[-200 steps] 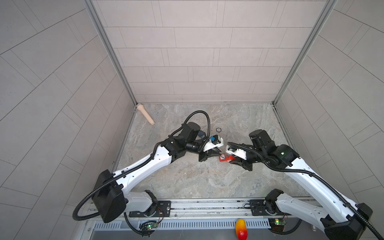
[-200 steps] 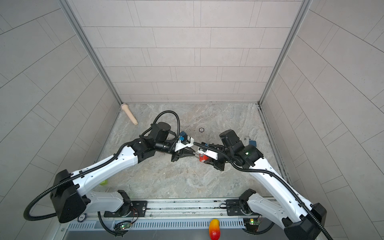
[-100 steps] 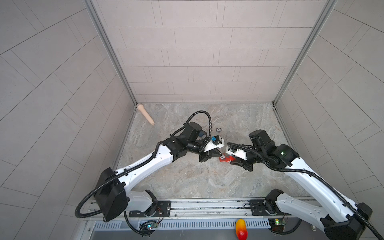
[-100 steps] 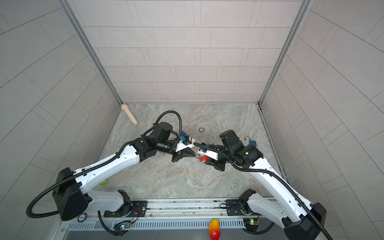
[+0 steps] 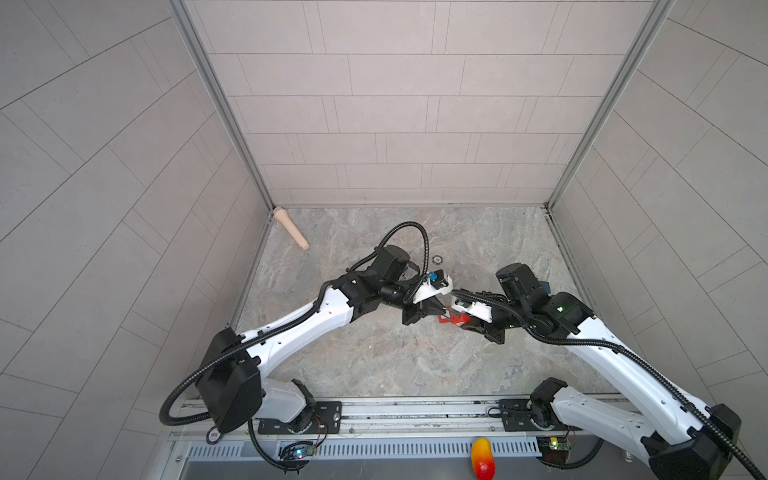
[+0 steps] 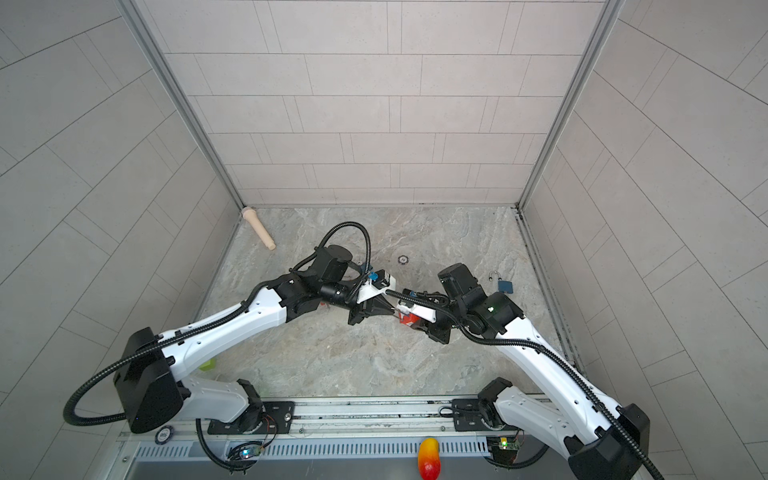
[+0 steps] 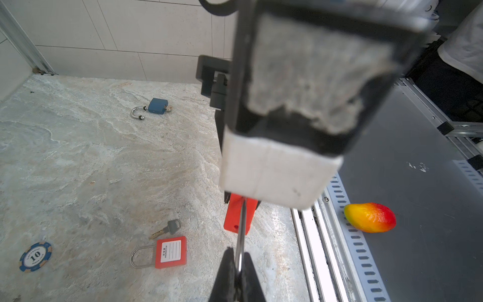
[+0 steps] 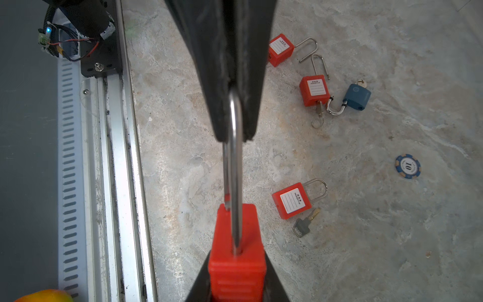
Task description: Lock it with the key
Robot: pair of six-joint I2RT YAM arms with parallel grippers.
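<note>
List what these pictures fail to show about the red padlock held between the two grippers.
- Keyhole end of the held red padlock: cut off by the picture's edge, right wrist view; behind the right gripper, left wrist view.
- The shackle bend: buried in the left gripper, both wrist views.
- Padlock body: mostly covered by the grippers, both top views.

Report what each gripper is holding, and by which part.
One red padlock, shared: the left gripper pinches its steel shackle at the bend; the right gripper clamps its red body.
</note>
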